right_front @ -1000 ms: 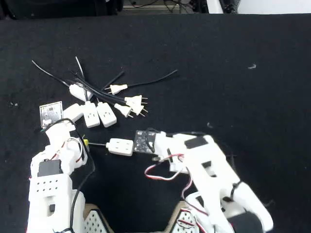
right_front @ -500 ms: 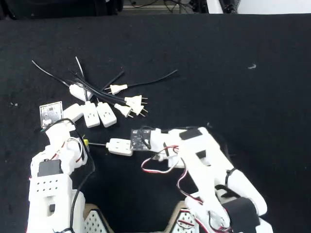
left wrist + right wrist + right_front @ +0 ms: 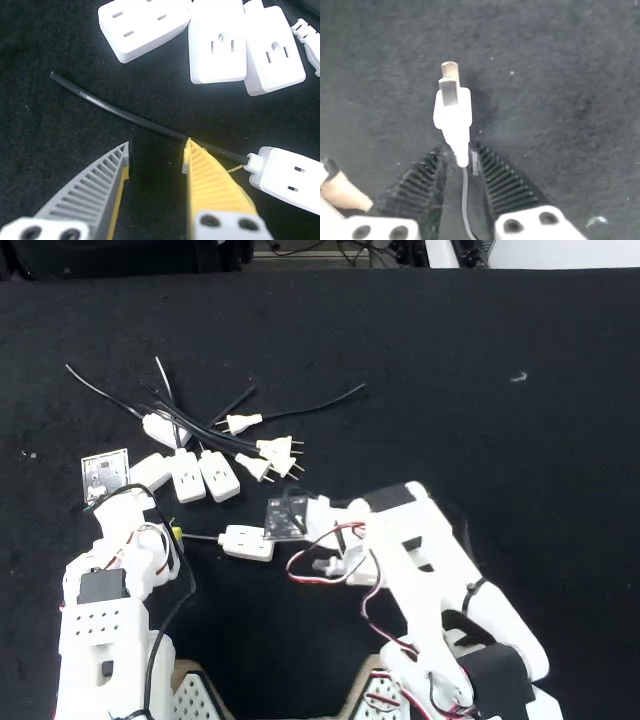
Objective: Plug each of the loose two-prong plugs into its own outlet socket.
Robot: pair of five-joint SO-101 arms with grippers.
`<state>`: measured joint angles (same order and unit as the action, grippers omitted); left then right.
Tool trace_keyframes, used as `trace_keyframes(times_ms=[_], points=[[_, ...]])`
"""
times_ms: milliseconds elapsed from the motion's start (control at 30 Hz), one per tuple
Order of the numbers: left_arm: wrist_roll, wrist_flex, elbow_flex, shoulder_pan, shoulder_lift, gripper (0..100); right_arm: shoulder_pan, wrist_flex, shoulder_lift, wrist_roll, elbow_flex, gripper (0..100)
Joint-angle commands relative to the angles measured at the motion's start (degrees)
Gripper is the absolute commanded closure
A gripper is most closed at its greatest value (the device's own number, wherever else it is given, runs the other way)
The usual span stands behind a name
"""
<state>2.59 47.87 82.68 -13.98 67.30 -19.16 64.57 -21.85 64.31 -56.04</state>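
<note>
White two-prong plug (image 3: 452, 112), prongs forward, is clamped in the right pincer (image 3: 457, 149), mid-frame in the high view, just right of a lone outlet socket (image 3: 246, 542). Left pincer (image 3: 156, 145), spread apart, sits by the socket's cord (image 3: 125, 115). It seems best to level the prongs with the slots, steady the socket, then push straight.

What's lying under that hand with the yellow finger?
A thin black cord lies beneath the open left hand, running to a white outlet socket. The yellow finger covers a short stretch of it.
</note>
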Motion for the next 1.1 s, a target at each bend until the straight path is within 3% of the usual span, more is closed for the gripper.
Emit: trace_keyframes(times_ms=[0, 133, 200, 400, 733, 1067], points=[[-0.62, 0.18, -1.27, -0.13, 0.7, 82, -1.93, -2.46, -0.4, -4.31, -0.31, 97.2], [-0.62, 0.26, -1.27, -0.13, 0.7, 82, -3.52, -6.15, -0.4, -6.33, -3.56, 80.1], [-0.62, 0.26, -1.27, -0.13, 0.7, 82, -3.87, -7.74, -0.4, -6.33, -4.09, 76.5], [-0.62, 0.26, -1.27, -0.13, 0.7, 82, -4.04, -8.97, -0.4, -6.42, -2.07, 82.6], [-0.62, 0.26, -1.27, -0.13, 0.7, 82, -9.93, -8.97, -0.31, -3.87, -5.05, 82.8], [-0.62, 0.18, -1.27, -1.27, 0.7, 82, -1.76, -13.8, -0.31, 0.35, -5.05, 82.9]])
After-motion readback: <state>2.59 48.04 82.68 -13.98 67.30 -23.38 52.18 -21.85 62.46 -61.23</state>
